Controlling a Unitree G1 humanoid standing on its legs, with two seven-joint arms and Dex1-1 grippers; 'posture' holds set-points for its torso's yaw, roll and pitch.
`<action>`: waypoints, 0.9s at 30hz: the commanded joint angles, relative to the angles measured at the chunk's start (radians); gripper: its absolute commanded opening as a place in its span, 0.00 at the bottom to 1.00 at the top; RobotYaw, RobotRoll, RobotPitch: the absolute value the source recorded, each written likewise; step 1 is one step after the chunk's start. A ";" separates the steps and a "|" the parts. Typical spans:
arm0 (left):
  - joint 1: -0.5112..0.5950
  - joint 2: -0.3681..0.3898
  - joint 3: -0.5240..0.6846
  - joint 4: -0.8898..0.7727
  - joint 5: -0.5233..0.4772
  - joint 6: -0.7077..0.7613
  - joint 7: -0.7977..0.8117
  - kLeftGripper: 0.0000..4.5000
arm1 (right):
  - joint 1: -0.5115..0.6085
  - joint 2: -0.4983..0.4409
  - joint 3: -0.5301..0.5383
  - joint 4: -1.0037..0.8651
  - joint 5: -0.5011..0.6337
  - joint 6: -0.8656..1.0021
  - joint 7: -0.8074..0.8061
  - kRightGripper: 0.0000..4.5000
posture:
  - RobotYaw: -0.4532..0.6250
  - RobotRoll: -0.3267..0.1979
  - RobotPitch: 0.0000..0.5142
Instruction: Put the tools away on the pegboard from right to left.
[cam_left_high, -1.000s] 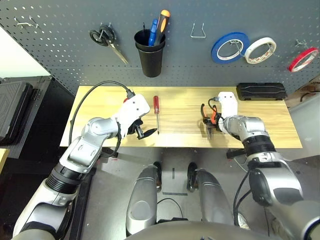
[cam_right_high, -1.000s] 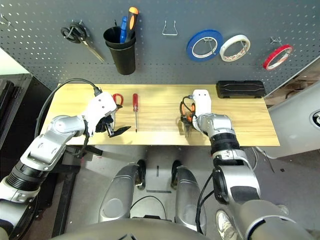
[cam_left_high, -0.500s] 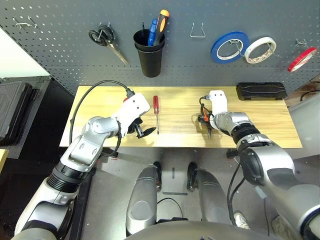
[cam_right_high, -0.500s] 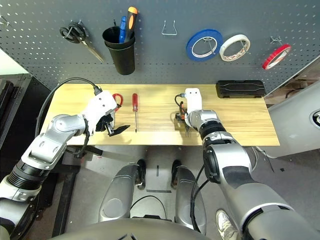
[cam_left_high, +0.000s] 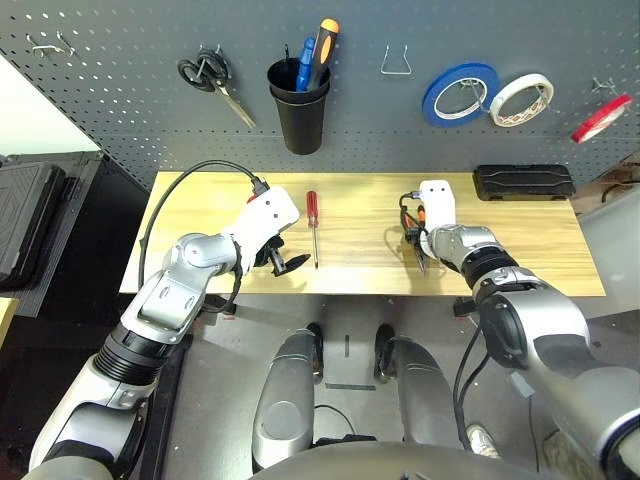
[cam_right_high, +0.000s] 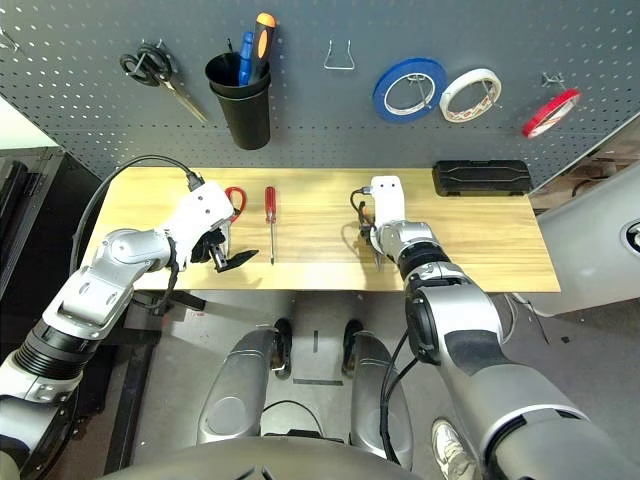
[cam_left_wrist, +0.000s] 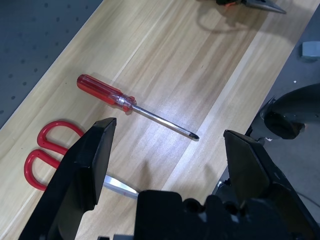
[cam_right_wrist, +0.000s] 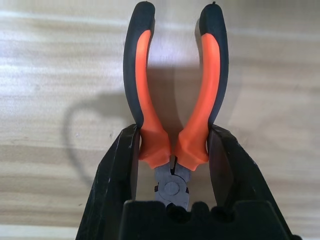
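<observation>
Orange-and-black-handled pliers (cam_right_wrist: 141, 90) lie on the wooden table (cam_left_high: 540, 250), and my right gripper (cam_right_wrist: 173, 131) is shut on both handles just above the pivot. My left gripper (cam_left_wrist: 169, 129) hovers open over the table's left part. Under it lie the slim red-handled screwdriver (cam_left_wrist: 127, 103) and, closer to the left end, the red-handled scissors (cam_left_wrist: 47, 150). The thin red tape ring (cam_left_high: 603, 117) hangs on a hook at the far right of the dark grey pegboard (cam_left_high: 130, 100).
On the pegboard hang black-handled scissors (cam_left_high: 210, 80), a black cup (cam_left_high: 300, 110) with screwdrivers, a bare wire hook (cam_left_high: 396, 62), a blue tape roll (cam_left_high: 458, 93) and a white one (cam_left_high: 520, 98). A black case (cam_left_high: 523, 182) lies at the table's back right.
My right gripper has shifted slightly left over the pliers and its fingers have closed in onto the handles. The left arm has stayed still.
</observation>
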 joint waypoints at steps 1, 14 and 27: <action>0.022 -0.020 0.033 -0.008 -0.029 -0.011 0.003 1.00 | 0.050 -0.026 0.038 -0.076 -0.032 -0.040 0.057 0.46 | 0.63 0.62 0.56; 0.046 -0.140 0.207 -0.113 -0.238 -0.106 0.003 1.00 | 0.465 -0.187 0.146 -0.838 -0.096 -0.182 0.248 0.46 | 0.62 0.62 0.52; -0.020 -0.213 0.302 -0.147 -0.371 -0.102 0.060 1.00 | 0.596 -0.196 0.067 -1.002 -0.045 -0.467 0.253 0.46 | 0.62 0.62 0.44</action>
